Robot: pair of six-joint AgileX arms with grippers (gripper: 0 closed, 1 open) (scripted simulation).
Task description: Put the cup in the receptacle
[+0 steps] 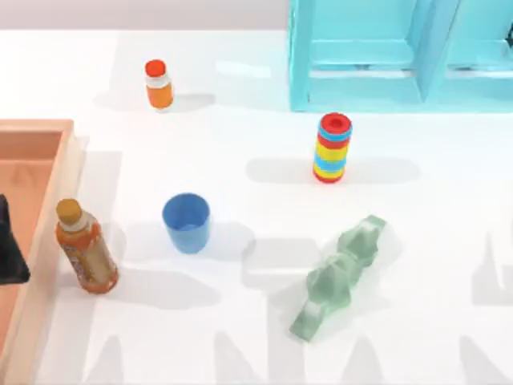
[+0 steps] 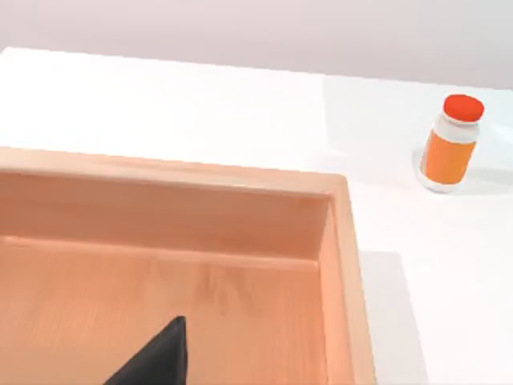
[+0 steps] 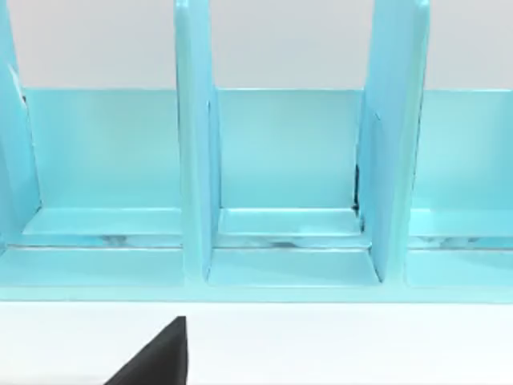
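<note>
Blue cup (image 1: pixel 186 222) stands upright on the white table (image 1: pixel 240 337), open end up, well clear of the orange-brown tray (image 1: pixel 32 172) at the left edge. A tall orange bottle (image 1: pixel 86 247) stands between cup and tray wall, so the carry should likely lift over or pass around it. Left gripper (image 1: pixel 10 249) hangs over the tray; right gripper (image 3: pixel 156 357) faces the turquoise shelf unit (image 1: pixel 385 56). Finger spread on either: cannot tell. Striped ring stack (image 1: pixel 333 147) and pale green moulded piece (image 1: pixel 341 277) sit right of the cup.
</note>
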